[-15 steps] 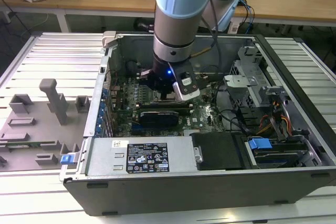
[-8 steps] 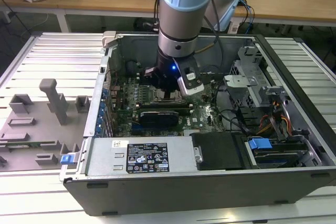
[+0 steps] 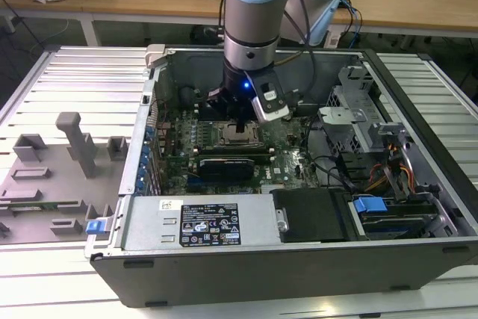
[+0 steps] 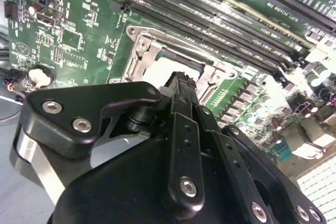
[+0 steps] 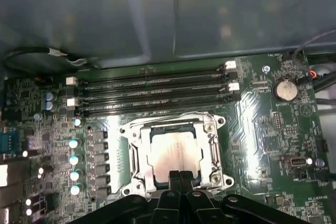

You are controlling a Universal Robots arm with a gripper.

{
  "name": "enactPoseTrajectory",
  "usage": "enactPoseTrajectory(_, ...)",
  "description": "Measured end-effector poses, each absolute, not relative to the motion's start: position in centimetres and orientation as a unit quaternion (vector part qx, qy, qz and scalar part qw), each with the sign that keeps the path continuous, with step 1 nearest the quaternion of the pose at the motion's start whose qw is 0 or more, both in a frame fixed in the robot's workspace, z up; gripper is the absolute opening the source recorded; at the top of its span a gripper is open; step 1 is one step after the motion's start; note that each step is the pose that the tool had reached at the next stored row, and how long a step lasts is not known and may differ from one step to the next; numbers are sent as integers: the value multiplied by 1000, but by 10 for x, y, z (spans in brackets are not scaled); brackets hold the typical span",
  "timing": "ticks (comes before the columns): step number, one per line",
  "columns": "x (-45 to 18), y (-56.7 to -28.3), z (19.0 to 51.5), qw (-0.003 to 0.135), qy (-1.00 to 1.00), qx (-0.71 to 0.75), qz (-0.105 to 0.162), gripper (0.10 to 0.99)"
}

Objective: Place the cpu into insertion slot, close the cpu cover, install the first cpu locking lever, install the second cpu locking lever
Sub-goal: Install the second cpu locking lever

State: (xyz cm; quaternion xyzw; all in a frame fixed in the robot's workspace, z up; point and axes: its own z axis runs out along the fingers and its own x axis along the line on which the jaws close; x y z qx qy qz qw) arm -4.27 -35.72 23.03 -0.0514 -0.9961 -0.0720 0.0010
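Inside the open computer case (image 3: 418, 147), which lies on its side on a slatted tabletop (image 3: 75, 80), the arm reaches straight down over the motherboard (image 3: 291, 147). Its pincer (image 5: 180, 176) is drawn together, fingertips touching one another, and its tip sits at the near edge of the cpu (image 5: 173, 153), on or just above the chip's metal top; I cannot tell whether it truly touches. That silvery-grey chip lies flat in the insertion slot (image 5: 131, 153), framed all round by the slot's metal surround, and it shows through the square window of the cpu cover (image 5: 209, 145), which appears to lie down over the socket. In the second wrist view the black finger linkage crosses in front of the socket (image 4: 152, 56), the pale chip (image 4: 168, 69) showing just past the fingertips. Long dark memory slots (image 5: 152, 94) run alongside the socket, well apart from the pincer. On the exterior view's left, grey fixture blocks (image 3: 75, 143) stand on the tabletop beside the case.
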Motion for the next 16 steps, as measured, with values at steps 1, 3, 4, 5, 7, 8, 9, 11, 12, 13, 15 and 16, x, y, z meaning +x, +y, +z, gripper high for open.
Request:
enactPoseTrajectory(1,-43,-353,230,1,-996,-51,-69,106)
enactPoseTrajectory(3,-43,-347,230,0,-997,-51,-61,106)
enactPoseTrajectory(4,-43,-346,231,0,-997,-51,-59,106)
enactPoseTrajectory(5,-43,-346,233,0,-997,-51,-58,106)
enactPoseTrajectory(7,-43,-346,237,0,-997,-51,-57,106)
enactPoseTrajectory(8,-43,-346,239,0,-997,-51,-56,106)
enactPoseTrajectory(9,-43,-345,241,0,-997,-51,-55,106)
enactPoseTrajectory(11,-43,-345,241,0,-997,-51,-55,106)
enactPoseTrajectory(12,-43,-345,241,0,-997,-51,-55,106)
enactPoseTrajectory(13,-43,-345,241,0,-997,-51,-54,106)
enactPoseTrajectory(15,-43,-345,241,0,-997,-51,-54,106)
enactPoseTrajectory(16,-43,-345,241,0,-997,-51,-54,106)
